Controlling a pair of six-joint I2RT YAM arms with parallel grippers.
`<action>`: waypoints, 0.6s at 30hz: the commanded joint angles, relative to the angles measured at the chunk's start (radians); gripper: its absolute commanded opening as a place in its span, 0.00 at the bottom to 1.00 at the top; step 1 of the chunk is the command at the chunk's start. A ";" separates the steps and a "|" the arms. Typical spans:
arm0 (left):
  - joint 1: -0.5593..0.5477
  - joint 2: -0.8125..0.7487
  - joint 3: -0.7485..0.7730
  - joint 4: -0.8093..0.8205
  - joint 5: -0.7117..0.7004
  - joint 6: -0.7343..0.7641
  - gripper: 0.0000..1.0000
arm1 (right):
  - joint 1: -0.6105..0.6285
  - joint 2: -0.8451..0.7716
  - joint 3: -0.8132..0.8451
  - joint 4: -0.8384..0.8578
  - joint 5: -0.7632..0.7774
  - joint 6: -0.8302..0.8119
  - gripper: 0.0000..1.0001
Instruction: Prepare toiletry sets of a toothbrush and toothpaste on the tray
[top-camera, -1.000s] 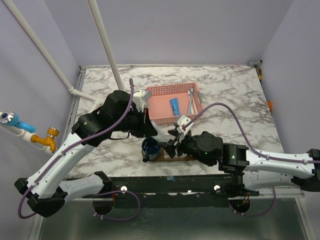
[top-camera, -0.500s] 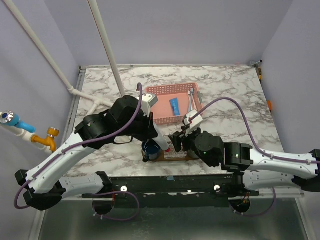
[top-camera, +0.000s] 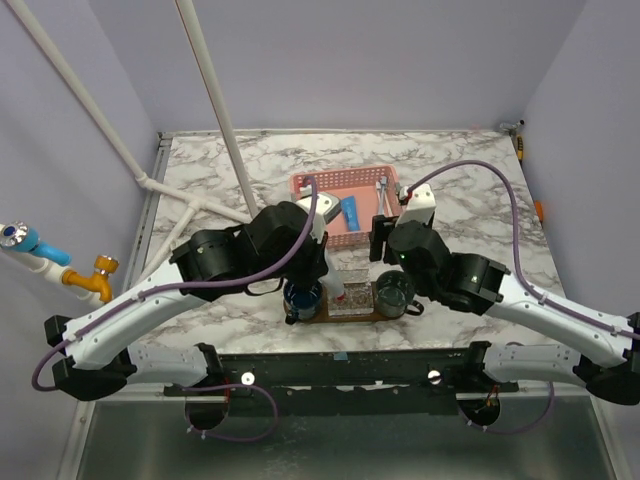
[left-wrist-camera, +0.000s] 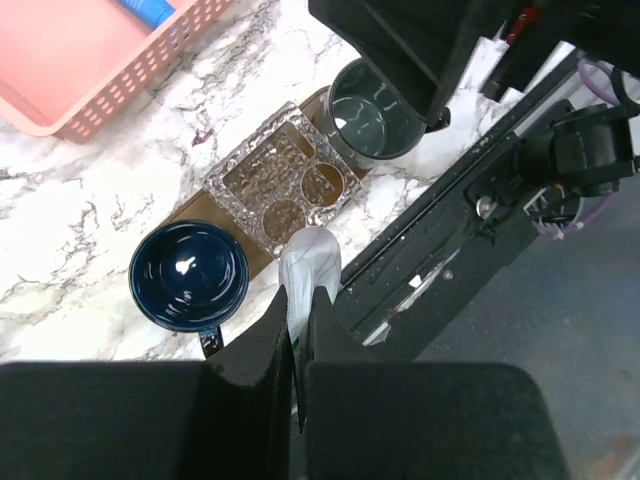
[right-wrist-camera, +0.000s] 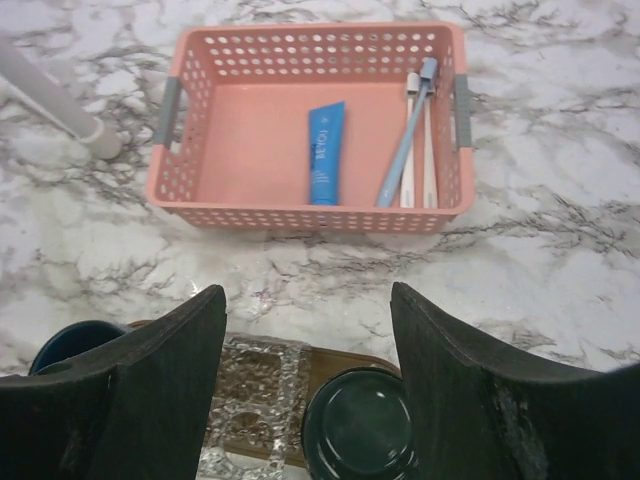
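Observation:
The dark brown tray (top-camera: 322, 315) lies at the table's near edge, also in the left wrist view (left-wrist-camera: 192, 212) and right wrist view (right-wrist-camera: 345, 362). My left gripper (top-camera: 326, 280) (left-wrist-camera: 300, 296) is shut on a white tube-like item (left-wrist-camera: 309, 262) and holds it above the tray, by a clear holder (left-wrist-camera: 285, 180). My right gripper (top-camera: 381, 245) (right-wrist-camera: 308, 296) is open and empty between tray and pink basket (right-wrist-camera: 310, 35). The basket holds a blue toothpaste tube (right-wrist-camera: 325, 152) (top-camera: 349, 212) and several toothbrushes (right-wrist-camera: 415, 130) (top-camera: 382, 200).
On the tray stand a dark blue cup (top-camera: 301, 297) (left-wrist-camera: 188, 275), the clear holder (top-camera: 352, 290) with round holes, and a dark green cup (top-camera: 394, 293) (right-wrist-camera: 360, 425). White pipes (top-camera: 215, 110) slant over the table's back left. The basket (top-camera: 340, 180) sits behind the tray.
My right gripper has drawn back from the tray toward the basket, uncovering the dark green cup. My left gripper has turned, keeping the white item over the tray.

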 joint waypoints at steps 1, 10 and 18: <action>-0.053 0.055 0.073 0.012 -0.151 0.030 0.00 | -0.075 0.034 0.016 -0.066 -0.079 0.060 0.70; -0.101 0.153 0.101 0.009 -0.286 0.037 0.00 | -0.239 0.055 -0.050 -0.039 -0.166 0.084 0.71; -0.106 0.206 0.088 0.032 -0.335 0.039 0.00 | -0.312 0.053 -0.108 -0.017 -0.222 0.092 0.71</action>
